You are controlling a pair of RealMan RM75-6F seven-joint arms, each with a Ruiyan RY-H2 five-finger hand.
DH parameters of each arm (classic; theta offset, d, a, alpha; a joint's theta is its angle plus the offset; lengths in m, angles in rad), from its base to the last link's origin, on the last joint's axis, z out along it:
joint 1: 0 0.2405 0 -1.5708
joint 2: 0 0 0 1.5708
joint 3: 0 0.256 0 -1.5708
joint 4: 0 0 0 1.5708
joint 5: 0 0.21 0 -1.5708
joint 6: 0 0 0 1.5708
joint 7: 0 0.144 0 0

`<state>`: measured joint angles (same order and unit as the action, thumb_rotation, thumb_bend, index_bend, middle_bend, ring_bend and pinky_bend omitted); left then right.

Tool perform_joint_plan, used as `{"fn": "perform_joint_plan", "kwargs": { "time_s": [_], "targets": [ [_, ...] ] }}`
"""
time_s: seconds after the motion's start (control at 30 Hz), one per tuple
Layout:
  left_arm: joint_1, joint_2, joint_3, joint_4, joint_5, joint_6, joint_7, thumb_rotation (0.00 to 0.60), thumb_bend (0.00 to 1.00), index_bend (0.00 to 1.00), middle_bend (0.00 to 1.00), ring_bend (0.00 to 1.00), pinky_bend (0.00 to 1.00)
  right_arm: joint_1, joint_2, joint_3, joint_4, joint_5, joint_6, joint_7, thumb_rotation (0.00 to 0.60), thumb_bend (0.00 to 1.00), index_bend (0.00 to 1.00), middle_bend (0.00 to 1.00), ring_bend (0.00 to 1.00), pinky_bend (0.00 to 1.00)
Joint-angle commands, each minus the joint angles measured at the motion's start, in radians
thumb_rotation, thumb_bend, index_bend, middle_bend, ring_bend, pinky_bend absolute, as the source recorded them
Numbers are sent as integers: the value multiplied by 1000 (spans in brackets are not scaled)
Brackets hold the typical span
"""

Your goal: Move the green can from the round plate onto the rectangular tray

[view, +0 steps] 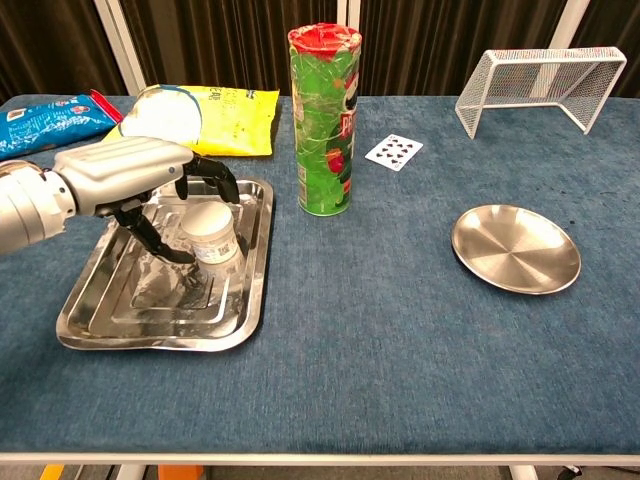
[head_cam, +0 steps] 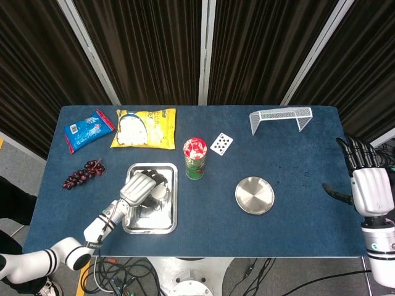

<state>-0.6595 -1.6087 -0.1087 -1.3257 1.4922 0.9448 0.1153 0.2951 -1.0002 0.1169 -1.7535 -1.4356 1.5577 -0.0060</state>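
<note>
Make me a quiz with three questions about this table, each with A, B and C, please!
1. Where does the green can stand?
A. on the round plate
B. on the blue table between the tray and the plate
C. inside the white net

2. What colour is the can's lid?
A. red
B. yellow
C. black

3. What is the left robot hand doing?
A. lifting the grapes
B. lying flat on the playing card
C. curling around the small white jar in the rectangular tray

Answers:
1 B: the can rests on the cloth, and the round plate is bare.
2 A: its top is red.
3 C: its fingers bend around the small white jar inside the rectangular tray.
</note>
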Motion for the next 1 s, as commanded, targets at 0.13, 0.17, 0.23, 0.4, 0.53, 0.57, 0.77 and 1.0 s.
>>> {"fn": "perform_joint_plan", "kwargs": {
  "time_s": [0.13,0.17,0.23,0.4,0.53,0.57,0.77,1.0],
  "targets": [
    [-18,-9,7,13,-3,-4,-2,600,182,357,354,300,424,-14,-2,13,16,6,-12,37,600,74,0,0,0,68],
    [-21,-9,8,14,-4,-5,0,600,185,362,367,315,435,-16,-1,14,17,6,-17,49,600,80,0,0,0,68],
    [-26,-9,9,15,-9,-9,3,600,190,372,383,333,452,-20,3,16,22,9,-26,70,600,96,0,0,0,68],
    [-31,-14,11,19,-17,-2,4,600,210,429,419,378,490,-27,2,28,33,12,-35,83,600,112,0,0,0,68],
    [-33,-15,17,10,-7,13,0,600,217,469,444,401,511,-32,2,35,36,9,-38,91,600,113,0,0,0,68],
    [-34,-14,19,4,-2,18,-1,600,217,475,448,405,515,-33,2,36,37,10,-39,92,600,113,0,0,0,68],
    [-57,6,22,-94,24,22,49,600,221,483,449,406,519,-38,2,50,44,26,-54,112,600,115,0,0,0,68],
    [-124,-40,-9,-149,49,4,114,600,222,482,449,406,519,-46,3,64,62,46,-74,165,600,115,0,0,0,68]
  ]
}}
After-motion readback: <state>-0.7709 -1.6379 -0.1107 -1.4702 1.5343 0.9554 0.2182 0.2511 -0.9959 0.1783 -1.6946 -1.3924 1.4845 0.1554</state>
